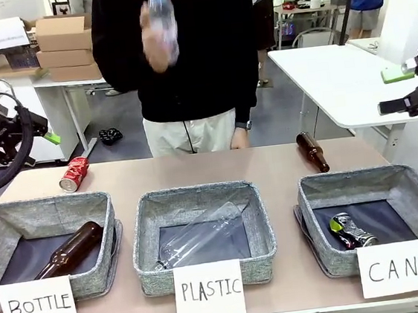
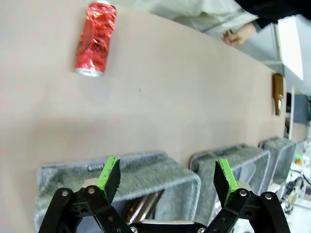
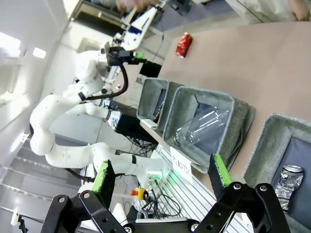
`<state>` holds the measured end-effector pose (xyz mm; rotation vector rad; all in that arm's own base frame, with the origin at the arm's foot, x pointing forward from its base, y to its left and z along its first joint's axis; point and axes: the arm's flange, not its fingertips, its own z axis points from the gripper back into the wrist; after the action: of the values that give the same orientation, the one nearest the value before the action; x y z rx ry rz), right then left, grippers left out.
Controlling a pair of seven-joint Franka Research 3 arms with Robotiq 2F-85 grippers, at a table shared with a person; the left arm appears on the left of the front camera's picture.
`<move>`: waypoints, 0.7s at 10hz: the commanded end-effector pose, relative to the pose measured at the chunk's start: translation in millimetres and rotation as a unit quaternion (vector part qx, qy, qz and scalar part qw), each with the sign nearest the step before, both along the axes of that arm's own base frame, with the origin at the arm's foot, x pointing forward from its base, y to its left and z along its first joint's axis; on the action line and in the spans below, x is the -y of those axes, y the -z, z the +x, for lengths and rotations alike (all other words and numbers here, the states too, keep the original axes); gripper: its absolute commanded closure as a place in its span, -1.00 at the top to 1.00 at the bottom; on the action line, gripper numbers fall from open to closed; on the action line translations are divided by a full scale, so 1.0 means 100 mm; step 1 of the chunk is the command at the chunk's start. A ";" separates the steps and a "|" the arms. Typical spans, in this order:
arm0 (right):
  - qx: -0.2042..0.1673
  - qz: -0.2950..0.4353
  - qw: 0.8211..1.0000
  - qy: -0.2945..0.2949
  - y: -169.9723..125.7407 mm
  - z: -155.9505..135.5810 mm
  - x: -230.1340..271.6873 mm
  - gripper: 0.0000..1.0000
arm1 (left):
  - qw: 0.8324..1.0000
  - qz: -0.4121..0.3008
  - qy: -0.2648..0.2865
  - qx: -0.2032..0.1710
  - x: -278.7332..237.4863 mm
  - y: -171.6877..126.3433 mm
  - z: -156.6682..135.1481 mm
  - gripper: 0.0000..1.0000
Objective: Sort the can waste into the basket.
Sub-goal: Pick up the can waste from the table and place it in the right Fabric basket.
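Note:
A red can lies on its side on the table's far left, behind the baskets; it also lies ahead in the left wrist view and far off in the right wrist view. A crushed dark can rests inside the grey basket carded "CAN" at the right, and the right wrist camera looks down on that can and basket. My left gripper hangs open above the left end, holding nothing. High at the right edge, my right gripper is open too.
The "BOTTLE" basket holds a brown bottle, the "PLASTIC" basket a clear one. Another brown bottle lies on the table behind the CAN basket. The person across the table holds up a clear plastic bottle; one hand rests at the far edge.

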<state>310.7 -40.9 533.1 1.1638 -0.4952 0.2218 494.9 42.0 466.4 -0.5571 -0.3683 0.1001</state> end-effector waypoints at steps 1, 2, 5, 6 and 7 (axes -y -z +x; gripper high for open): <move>0.002 -0.004 1.000 -0.004 -0.02 0.01 0.01 1.00 | 0.997 0.070 -0.011 0.006 0.14 0.31 0.69 1.00; 0.002 -0.004 1.000 -0.004 -0.02 0.01 0.01 1.00 | 0.991 0.130 -0.010 0.012 0.24 0.46 0.95 1.00; 0.002 -0.004 1.000 -0.004 -0.02 0.01 0.01 1.00 | 0.985 0.170 -0.030 -0.009 0.42 0.74 1.33 1.00; 0.002 -0.004 1.000 -0.004 -0.02 0.01 0.01 1.00 | 0.982 0.185 -0.033 -0.018 0.40 0.81 1.41 1.00; 0.002 -0.004 1.000 -0.004 -0.02 0.01 0.01 1.00 | 0.975 0.218 -0.032 -0.024 0.38 0.94 1.50 1.00</move>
<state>310.7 -41.0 533.3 1.1626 -0.4950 0.2215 636.3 3.3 366.9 -0.1609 -0.3793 0.0807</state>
